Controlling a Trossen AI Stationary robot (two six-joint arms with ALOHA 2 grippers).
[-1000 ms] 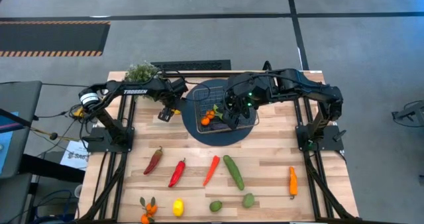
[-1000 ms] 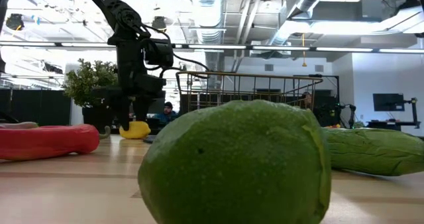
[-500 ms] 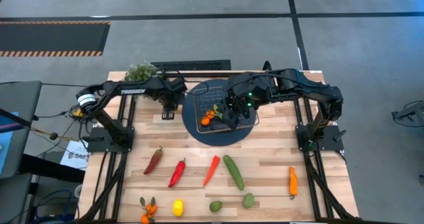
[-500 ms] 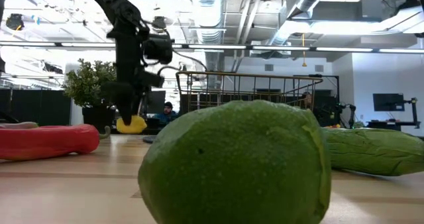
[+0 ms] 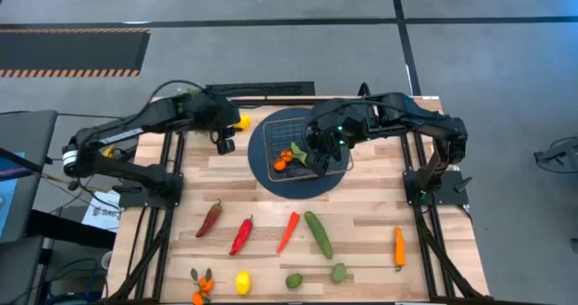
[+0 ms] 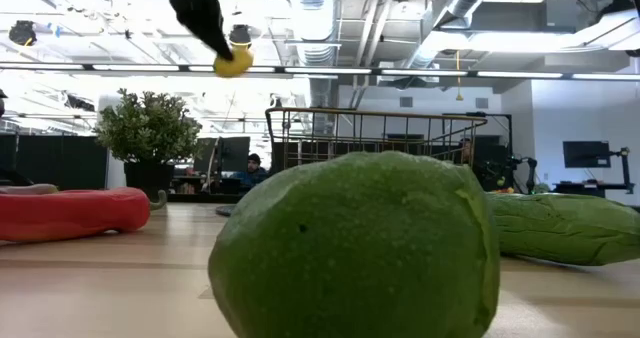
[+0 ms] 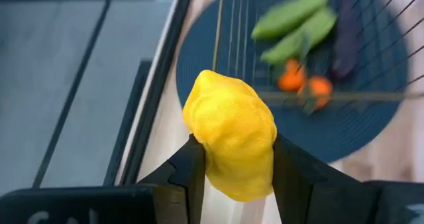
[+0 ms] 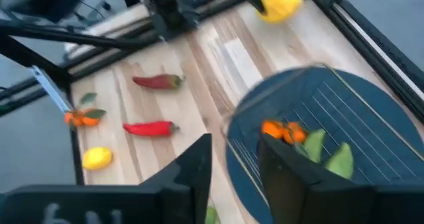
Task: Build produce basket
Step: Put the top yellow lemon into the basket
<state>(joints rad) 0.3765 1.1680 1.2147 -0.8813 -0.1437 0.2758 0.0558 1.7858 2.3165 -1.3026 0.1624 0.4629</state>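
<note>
1. High view: the left end effector (image 5: 237,123) is raised beside the basket (image 5: 303,148), pinching a yellow lemon (image 5: 241,122) between its fingers; the left wrist view shows the lemon squeezed from both sides, with the blue disc (image 7: 371,128) under the basket visible beyond.
2. Lifted clear of the surface (image 5: 361,215), the lemon seems held high so that it can pass over the basket's wire rim rather than knock against it; the low view shows it well above the rim.
3. Sitting on the blue disc, the basket already holds tangerines (image 5: 284,158), green pieces and something purple, so the job looks partly done.
4. Over the basket hangs the right end effector (image 5: 318,153), its fingers parted with nothing seen between them in the right wrist view; it may have just let an item go, though that is a guess.
5. Much of the produce lies well apart along the near part of the surface: two red peppers (image 5: 240,235), an orange pepper (image 5: 287,231), a cucumber (image 5: 318,234), two limes (image 5: 339,272), a second lemon (image 5: 242,281), leafy tangerines (image 5: 201,285) and an orange piece (image 5: 398,246) to the right.
6. Spread out singly like this, each piece offers room for fingers to close around it.
7. Next, the left arm would need to carry the lemon across the rim while steering clear of the right arm.
</note>
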